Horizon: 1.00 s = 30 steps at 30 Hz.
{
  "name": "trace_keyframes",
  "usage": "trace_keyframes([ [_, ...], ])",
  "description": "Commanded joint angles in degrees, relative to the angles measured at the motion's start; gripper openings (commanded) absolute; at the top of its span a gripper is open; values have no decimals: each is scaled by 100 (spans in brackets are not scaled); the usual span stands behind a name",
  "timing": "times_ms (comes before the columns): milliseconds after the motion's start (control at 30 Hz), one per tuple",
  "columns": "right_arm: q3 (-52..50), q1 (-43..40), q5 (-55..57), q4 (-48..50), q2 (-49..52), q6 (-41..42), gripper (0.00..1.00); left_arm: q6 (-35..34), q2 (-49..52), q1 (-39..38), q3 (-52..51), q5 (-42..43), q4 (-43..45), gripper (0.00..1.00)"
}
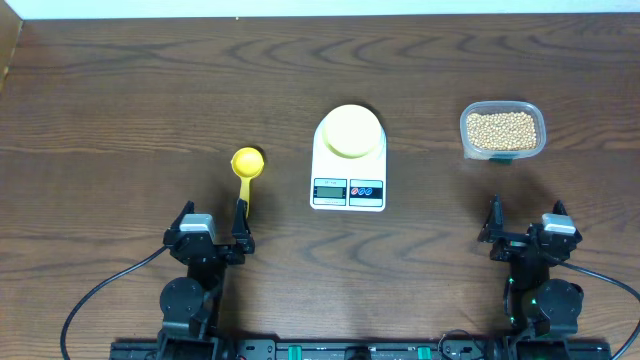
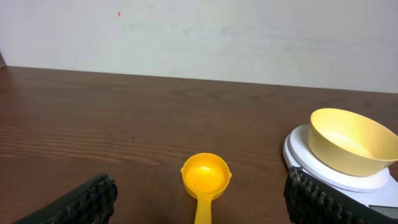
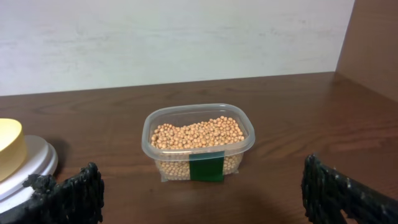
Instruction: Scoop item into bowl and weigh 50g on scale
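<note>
While your left gripper (image 1: 213,228) and right gripper (image 1: 525,226) gape empty, the beans (image 3: 198,133) look loose and likely to roll; take the stiff scoop (image 2: 204,177) by its handle.

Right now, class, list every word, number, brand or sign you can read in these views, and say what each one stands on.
No text can be read in any view.
Display on the scale: too small and blurred to read.
Three buttons beside it: markings too small to read.
Green label on the clear tub: looks plain, no print visible.
</note>
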Motion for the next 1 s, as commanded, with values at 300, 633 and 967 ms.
trace_keyframes([
  [300,-9,52,-13,-24,-31,-66,99,-212,26,17,153,26,-505,88],
  [633,-9,52,-13,-22,-31,-66,99,-297,826,17,1143,44,-1285,88],
  [967,-9,52,-13,-24,-31,-66,99,-297,2468,17,2673,44,-2028,89],
])
